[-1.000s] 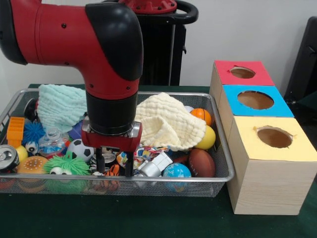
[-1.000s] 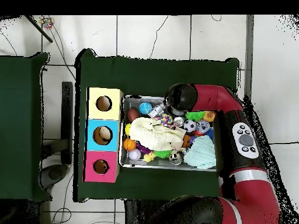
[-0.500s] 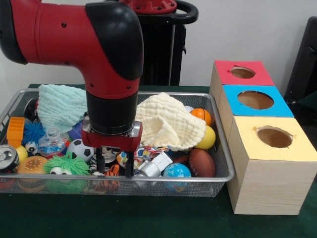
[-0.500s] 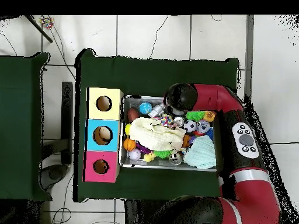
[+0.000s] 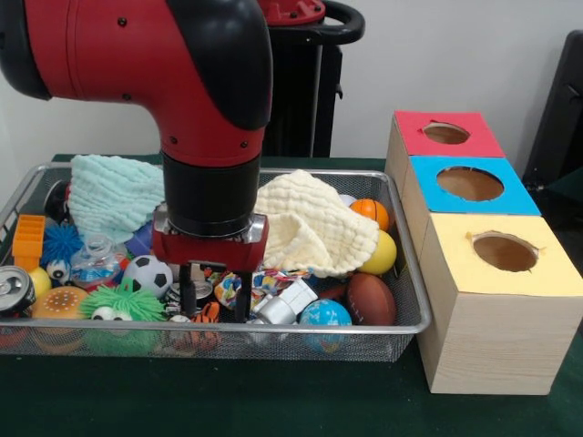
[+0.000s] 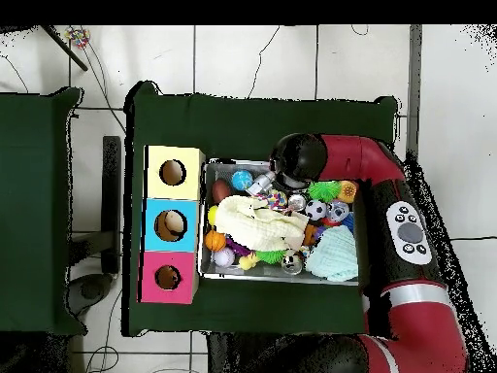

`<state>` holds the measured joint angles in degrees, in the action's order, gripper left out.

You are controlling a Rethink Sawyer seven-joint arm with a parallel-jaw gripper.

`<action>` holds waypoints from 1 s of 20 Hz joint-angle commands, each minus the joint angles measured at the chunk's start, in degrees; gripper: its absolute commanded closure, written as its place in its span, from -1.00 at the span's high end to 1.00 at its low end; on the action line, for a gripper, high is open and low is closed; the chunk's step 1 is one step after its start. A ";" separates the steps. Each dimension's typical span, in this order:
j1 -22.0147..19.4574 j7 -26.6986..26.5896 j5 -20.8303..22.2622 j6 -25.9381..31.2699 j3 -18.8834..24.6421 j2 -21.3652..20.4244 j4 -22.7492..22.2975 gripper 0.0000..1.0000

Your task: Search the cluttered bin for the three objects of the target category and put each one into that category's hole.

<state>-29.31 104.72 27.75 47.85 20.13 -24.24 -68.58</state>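
Front view: gripper (image 5: 216, 303) has shifted a little toward the boxes since half a second ago, and the arm has leaned the same way; height looks about unchanged. Fingers stand parted, tips down among the clutter at the front rim of the bin (image 5: 414, 300), nothing visibly between them. Judgement: a small lateral correction over a pick spot, no grasp yet, no object delivered in this step. Relative to the gripper: silver can (image 5: 281, 305) just beside it on the box side, globe ball (image 5: 323, 315) beyond that, soccer ball (image 5: 148, 274) and green fuzzy toy (image 5: 120, 301) on the other side, cream cloth (image 5: 305, 223) behind. Room is tight; the front rim is very near the fingers. Hole (image 5: 446, 133) in the red-topped box is well apart, the farthest box past the bin's end, with clear air above the blue box (image 5: 469, 184).
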 commanded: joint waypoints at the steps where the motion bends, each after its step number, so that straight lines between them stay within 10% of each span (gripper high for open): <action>1: -0.76 -7.74 -1.46 1.58 4.54 -1.24 1.32 1.00; 20: 0.64 -4.09 5.66 -8.02 0.05 3.90 0.98 1.00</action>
<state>-28.54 104.72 28.98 45.60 20.06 -23.91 -65.86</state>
